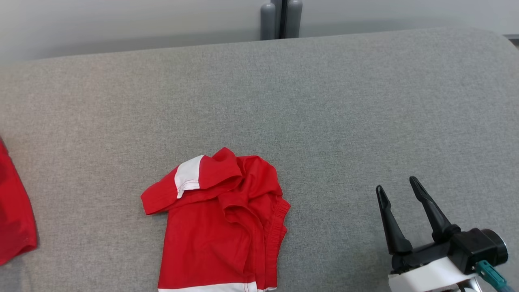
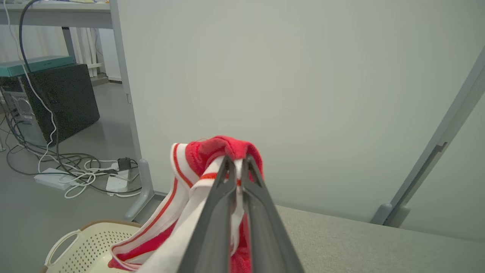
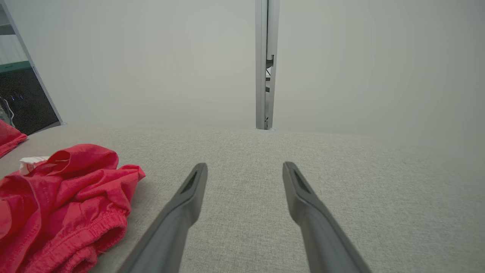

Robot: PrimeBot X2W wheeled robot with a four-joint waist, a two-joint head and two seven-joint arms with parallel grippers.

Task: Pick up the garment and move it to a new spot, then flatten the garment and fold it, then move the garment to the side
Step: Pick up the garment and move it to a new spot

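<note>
My left gripper (image 2: 237, 159) is shut on a red garment with white and red striped trim (image 2: 189, 159). The cloth bunches over the fingertips and hangs down on the left, above a basket. Red cloth (image 1: 12, 215) shows at the left edge of the head view, and as red cloth (image 3: 9, 136) at the far left of the right wrist view. Another red garment with white panels (image 1: 219, 227) lies crumpled and partly folded on the grey table (image 1: 324, 101), near its front; it is the red garment (image 3: 64, 189) left of my right gripper (image 3: 245, 166). That right gripper (image 1: 396, 184) stands open over the table at the lower right, holding nothing.
A cream perforated basket (image 2: 87, 242) sits below the held cloth, off the table's end. A grey partition wall with a post (image 1: 282, 18) runs behind the table. On the floor to the left are a black computer tower (image 2: 64, 98), cables and a power strip (image 2: 53, 178).
</note>
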